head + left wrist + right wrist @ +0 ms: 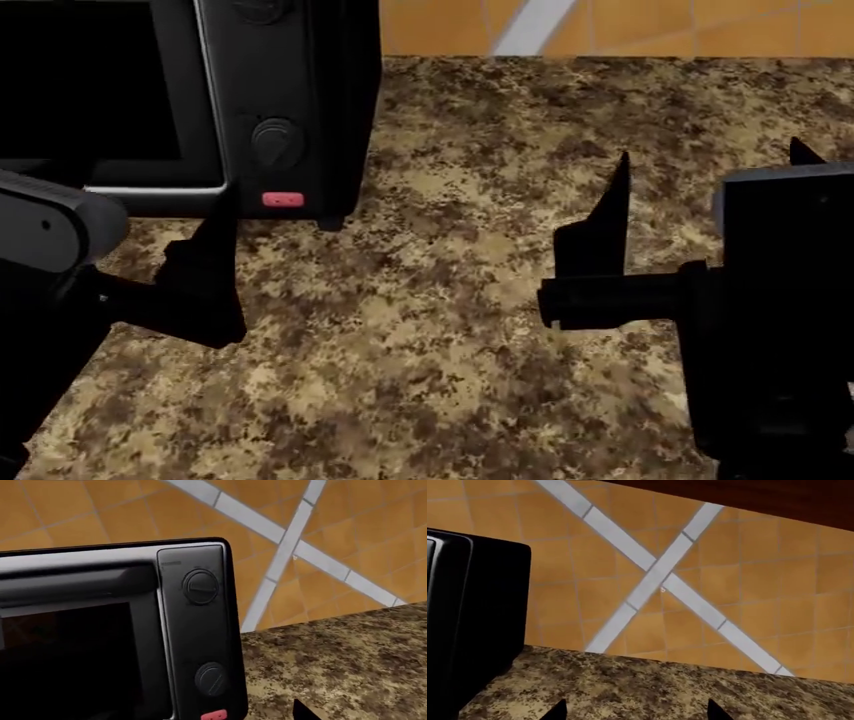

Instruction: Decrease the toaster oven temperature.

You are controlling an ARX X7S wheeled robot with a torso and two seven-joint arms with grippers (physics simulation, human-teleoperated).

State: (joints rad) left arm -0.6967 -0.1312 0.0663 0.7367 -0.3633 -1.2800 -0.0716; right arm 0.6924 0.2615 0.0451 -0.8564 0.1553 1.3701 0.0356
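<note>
The toaster oven point(287, 90) is a black box with a dark glass door, standing at the back left of the counter. Its control column shows in the left wrist view with an upper knob point(200, 586), a lower knob point(211, 678) and a small red button point(213, 715). The lower knob point(275, 140) and the red button point(283, 200) also show in the head view. My left gripper point(140, 215) is open and empty, just in front of the oven's lower control panel, with only one fingertip point(303, 712) visible. My right gripper point(636, 711) is open and empty above the counter, to the right of the oven.
The speckled granite counter point(454, 330) runs under both grippers. An orange tiled wall with white diagonal stripes point(654, 575) stands behind it. A dark cabinet underside point(760, 500) hangs above the wall. The oven's side point(474, 620) is left of my right gripper.
</note>
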